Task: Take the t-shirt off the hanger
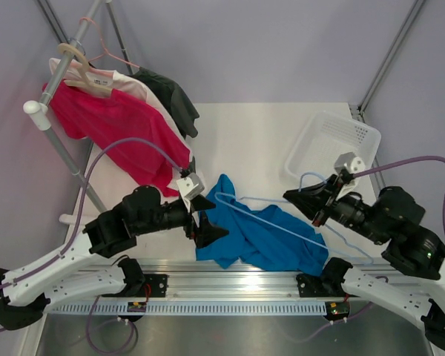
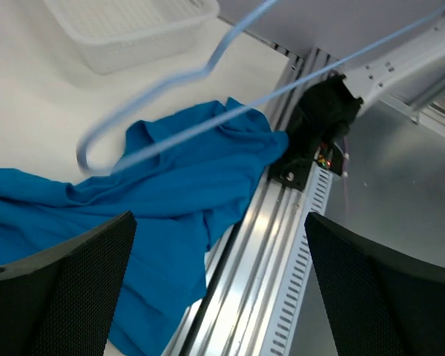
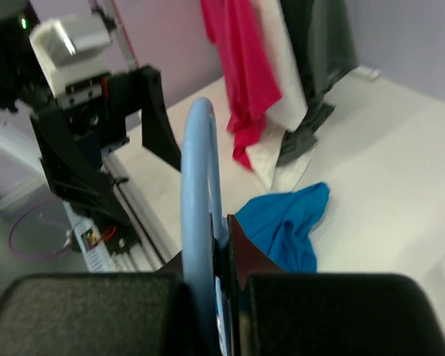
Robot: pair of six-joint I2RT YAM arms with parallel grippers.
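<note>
left gripper [image 2: 219, 222] jaws wide apart | right gripper [image 3: 221, 285] clamped on hanger [image 3: 200, 170]

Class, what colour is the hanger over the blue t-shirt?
Pale blue hanger, best seen in top external view.

This is a robot lab's test cell rather than a home. A white table [image 1: 252, 141] sits between plain lilac-grey walls [image 1: 267, 44] framed by bare metal poles [image 1: 391, 53]. An aluminium rail [image 1: 230, 285] runs along the table's near edge, with two black-and-white robot arms [image 1: 133, 215] bolted to it (purple cables [image 1: 423, 159] trail from both). A clothes rack [image 1: 63, 148] stands at the table's left edge and a white plastic basket [image 1: 334, 141] at its far right corner.
</note>
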